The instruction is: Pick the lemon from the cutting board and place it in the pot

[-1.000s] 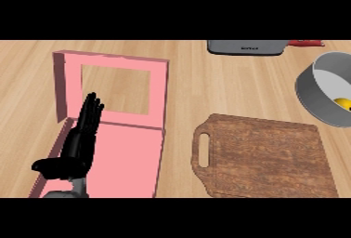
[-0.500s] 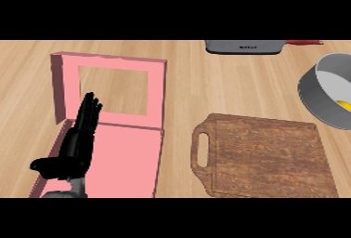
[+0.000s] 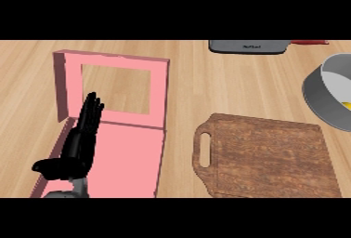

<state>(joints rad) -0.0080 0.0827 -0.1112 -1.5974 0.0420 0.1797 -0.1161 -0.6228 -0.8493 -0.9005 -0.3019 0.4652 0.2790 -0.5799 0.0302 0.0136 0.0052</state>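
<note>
At the right edge of the counter [image 3: 205, 83], inside the grey pot [image 3: 322, 100]: a sliver of yellow, judged to be the lemon [image 3: 347, 106], largely cut off by the view's border. On the cutting board [image 3: 270, 155]: nothing. Placing step therefore judged complete, or all but complete. Over the pink tray [image 3: 126, 158] at lower left: left hand [image 3: 79, 144], released, fingers straight and pointing up the view, at rest, holding nothing. Well apart from the pot, with the board between. Right hand: out of view; state unknown. Next move, if any: confirmation only that the lemon sits fully inside the pot wall; no further grasp called for.
</note>
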